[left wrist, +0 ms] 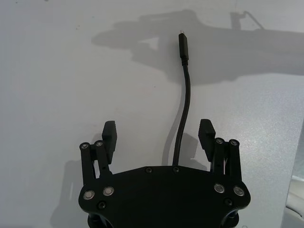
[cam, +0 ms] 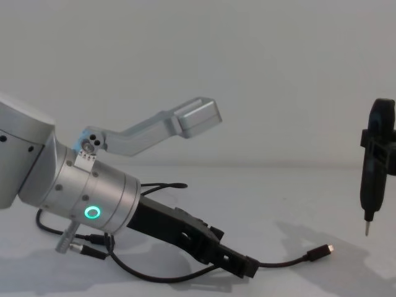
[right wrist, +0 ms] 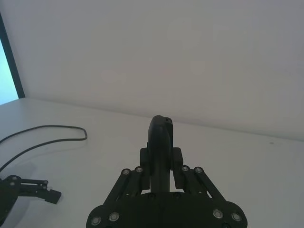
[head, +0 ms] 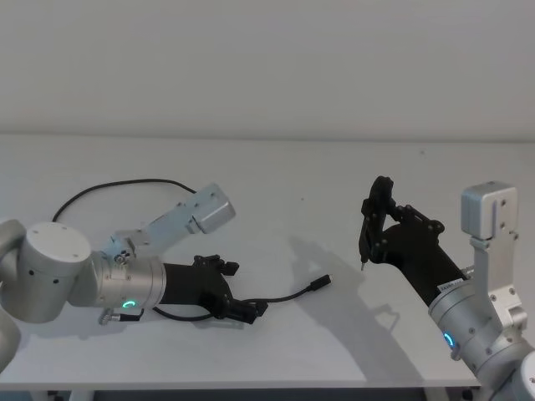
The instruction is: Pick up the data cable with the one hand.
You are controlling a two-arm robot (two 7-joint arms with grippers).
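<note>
Black data cable [left wrist: 186, 95] lies limp on the table [head: 334, 184], lower centre of head view, between the left claw's [left wrist: 158, 130] wide-spread fingers. Judged light, floppy; pinch mid-sheath. Right claw [right wrist: 161, 156] clamps a pen-shaped tool [cam: 370, 185].

Left end effector [left wrist: 159, 129] low, fingers [left wrist: 110, 133] spread; right end effector [right wrist: 161, 159] raised, clamped.

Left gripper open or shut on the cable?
Open: left gripper fingers stand spread, the data cable running between them, touching neither.

Head view looks down on the desk [head: 276, 167]; chest view low across it. Close wrist views share the data cable [left wrist: 186, 97].
</note>
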